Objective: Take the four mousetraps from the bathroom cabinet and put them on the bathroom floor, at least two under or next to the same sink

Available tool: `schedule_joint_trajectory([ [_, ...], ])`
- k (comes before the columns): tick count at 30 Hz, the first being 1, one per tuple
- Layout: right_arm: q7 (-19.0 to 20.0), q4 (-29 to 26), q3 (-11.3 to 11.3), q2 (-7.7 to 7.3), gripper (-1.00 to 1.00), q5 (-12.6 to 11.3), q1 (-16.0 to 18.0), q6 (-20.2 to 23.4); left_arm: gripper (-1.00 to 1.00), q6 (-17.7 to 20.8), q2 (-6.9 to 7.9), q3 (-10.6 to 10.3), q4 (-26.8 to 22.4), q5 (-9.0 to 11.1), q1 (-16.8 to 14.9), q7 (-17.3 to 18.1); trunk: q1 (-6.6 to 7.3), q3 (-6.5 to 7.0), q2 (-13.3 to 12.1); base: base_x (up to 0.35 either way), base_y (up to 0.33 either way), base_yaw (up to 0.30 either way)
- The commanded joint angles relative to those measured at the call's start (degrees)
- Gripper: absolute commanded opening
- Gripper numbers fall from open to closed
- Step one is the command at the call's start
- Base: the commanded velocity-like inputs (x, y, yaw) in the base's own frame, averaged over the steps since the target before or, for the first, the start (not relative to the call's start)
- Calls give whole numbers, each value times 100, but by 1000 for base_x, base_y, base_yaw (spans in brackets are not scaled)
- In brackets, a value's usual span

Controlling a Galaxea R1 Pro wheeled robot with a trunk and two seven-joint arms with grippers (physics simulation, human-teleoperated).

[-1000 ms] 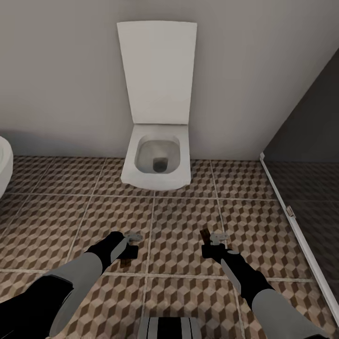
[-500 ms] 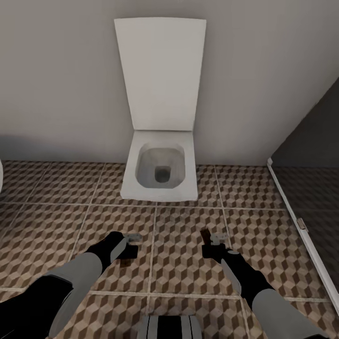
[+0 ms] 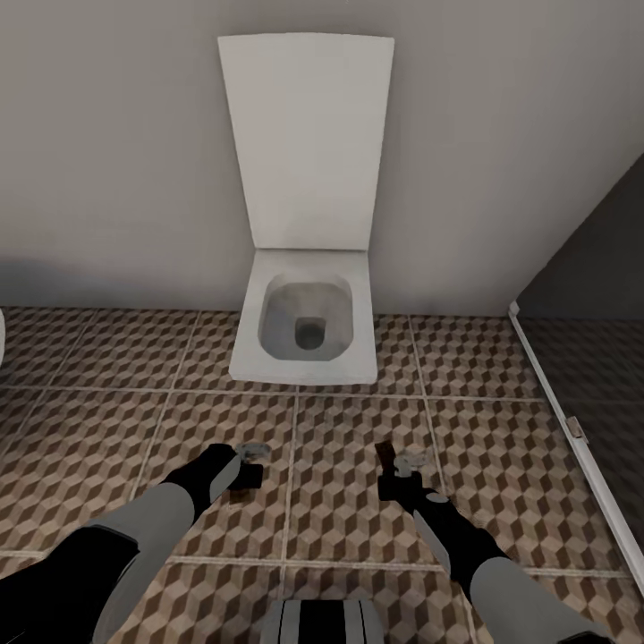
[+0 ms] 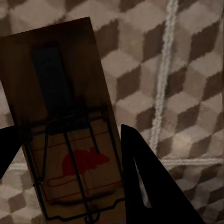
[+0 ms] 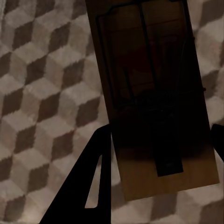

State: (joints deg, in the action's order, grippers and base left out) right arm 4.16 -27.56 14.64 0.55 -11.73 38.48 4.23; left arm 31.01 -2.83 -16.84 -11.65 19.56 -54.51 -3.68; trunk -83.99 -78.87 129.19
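Note:
Two mousetraps are held above the bathroom floor (image 3: 340, 465). My left gripper (image 3: 249, 465) is shut on one mousetrap (image 4: 65, 135), a brown board with wire parts and a red mouse print, between black fingers (image 4: 149, 186). In the head view only a brown corner of this mousetrap (image 3: 237, 492) shows under the gripper. My right gripper (image 3: 400, 471) is shut on another mousetrap (image 5: 154, 93), whose end (image 3: 386, 453) sticks out ahead of the gripper, between dark fingers (image 5: 88, 191). Both hang low over the cube-pattern tiles, in front of the toilet. The cabinet and the sink are out of view.
A white toilet (image 3: 304, 331) with its lid up stands against the grey wall straight ahead. A dark panel with a white frame (image 3: 572, 438) runs along the right. Open tiles lie between the arms and on both sides of the toilet.
The head view has shifted, so the toilet sits slightly further right and larger. My right gripper with its mousetrap has drawn a little left and back. The left arm has barely moved.

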Motion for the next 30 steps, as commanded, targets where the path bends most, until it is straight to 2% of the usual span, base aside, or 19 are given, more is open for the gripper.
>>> schedule_joint_trajectory([
  [1, 6, 45, 27, 3, -100, -46, 2, -78, -100, -151, 2, -36, 13, 39, 23, -18, 1, -3, 1, 0, 0, 0],
  [4, 24, 112, 36, 11, -100, -15, 2, -214, -100, -598, 2, -38, 93, 39, 59, -19, 1, -3, 1, 0, 0, 0],
  [8, 31, 131, 38, 15, -100, -7, 1, -254, -100, -815, 0, -39, 127, 39, 77, -19, 1, -3, 1, 15, 0, 0],
  [18, 33, 136, 39, 44, -100, -5, 1, -264, -100, -947, -15, -45, 125, 32, 81, -19, 1, -3, 1, 104, 0, 0],
  [30, 33, 128, 39, 62, -100, -5, 1, -265, -100, -995, -47, -46, 112, 30, 81, -42, 1, -3, 1, 12, 0, 0],
])
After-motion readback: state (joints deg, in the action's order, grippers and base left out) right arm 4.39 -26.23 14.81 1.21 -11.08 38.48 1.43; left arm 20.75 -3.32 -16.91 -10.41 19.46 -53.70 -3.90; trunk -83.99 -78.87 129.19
